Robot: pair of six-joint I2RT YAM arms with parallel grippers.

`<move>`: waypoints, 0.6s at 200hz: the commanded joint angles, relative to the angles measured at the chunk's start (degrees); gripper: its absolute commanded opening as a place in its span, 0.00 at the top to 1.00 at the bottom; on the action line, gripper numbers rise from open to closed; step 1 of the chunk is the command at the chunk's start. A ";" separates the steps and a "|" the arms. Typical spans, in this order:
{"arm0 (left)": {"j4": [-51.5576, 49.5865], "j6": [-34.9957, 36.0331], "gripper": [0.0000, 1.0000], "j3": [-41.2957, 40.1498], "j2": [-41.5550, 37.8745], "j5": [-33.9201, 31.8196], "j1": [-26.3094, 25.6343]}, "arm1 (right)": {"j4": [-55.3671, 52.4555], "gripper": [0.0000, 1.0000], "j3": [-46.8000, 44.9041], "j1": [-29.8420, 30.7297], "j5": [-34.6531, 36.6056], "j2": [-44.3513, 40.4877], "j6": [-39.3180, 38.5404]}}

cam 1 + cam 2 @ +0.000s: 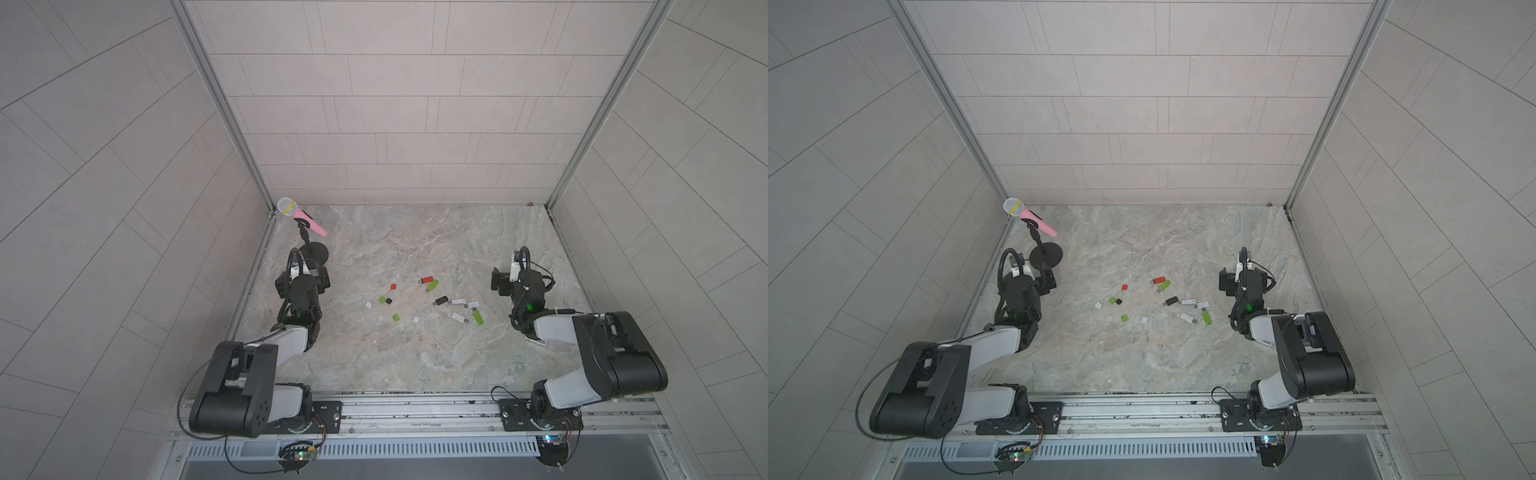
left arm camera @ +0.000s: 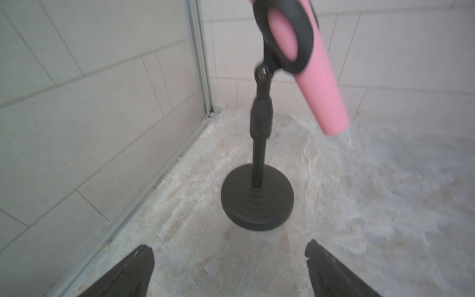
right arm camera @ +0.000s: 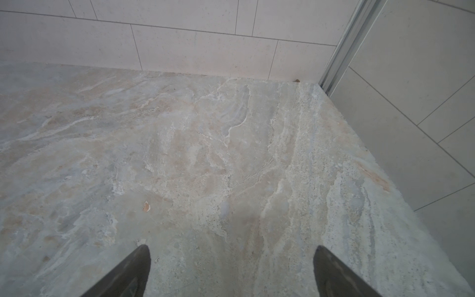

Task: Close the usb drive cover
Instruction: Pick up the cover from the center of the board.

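The drives [image 1: 458, 301] lie uncapped in a loose cluster at mid-bench, right of centre. Their caps [image 1: 382, 299] are scattered just to the left of them – red, green, black and white in both groups, all small and probably light. The likeliest trouble is crowding: several drives lie nearly touching, so a wide hand coming down on one could nudge its neighbours or flick a cap across the bench [image 1: 415, 365]. A cap brought on crooked, or of the wrong colour, might jam on the plug or push the drive away rather than seat. The mic stand [image 2: 257, 198] is another hazard – the left hand [image 2: 228, 253] sits close to its base, facing it, and a careless swing could clip and topple it. Neither wrist view shows a drive or cap, so the first reach gets no close-up guidance. Both arms are folded low at the sides of the bench, forearms pointing toward the far wall, well apart from the cluster. The left hand is spread open and empty. The right hand [image 3: 231, 253], over bare bench at the right, is likewise open and empty.
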 commanded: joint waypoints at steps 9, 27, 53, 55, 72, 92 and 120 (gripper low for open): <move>-18.68 -6.92 0.00 7.04 -11.27 -4.67 0.10 | -30.41 0.00 13.19 0.13 4.82 -7.39 11.45; -29.77 -15.17 0.00 12.25 -15.32 -4.33 0.12 | -43.49 0.00 19.76 -0.32 3.89 -9.56 21.12; -37.94 -11.47 0.00 16.29 -17.47 10.31 0.12 | -47.05 0.00 22.32 -2.00 -14.79 -11.80 19.49; -38.30 -11.38 0.00 16.48 -17.61 11.51 0.15 | -47.05 0.00 22.31 -2.08 -16.33 -11.99 19.38; -40.81 -14.94 0.00 16.44 -18.97 19.34 0.12 | -47.42 0.00 22.36 -2.22 -25.85 -12.97 19.26; -43.28 -19.42 0.00 15.63 -20.76 26.49 0.22 | -50.33 0.08 23.22 -2.02 -36.33 -12.43 16.69; -43.79 -23.81 0.00 13.89 -20.05 37.37 0.27 | -65.57 0.21 30.61 2.03 -38.00 -7.72 7.83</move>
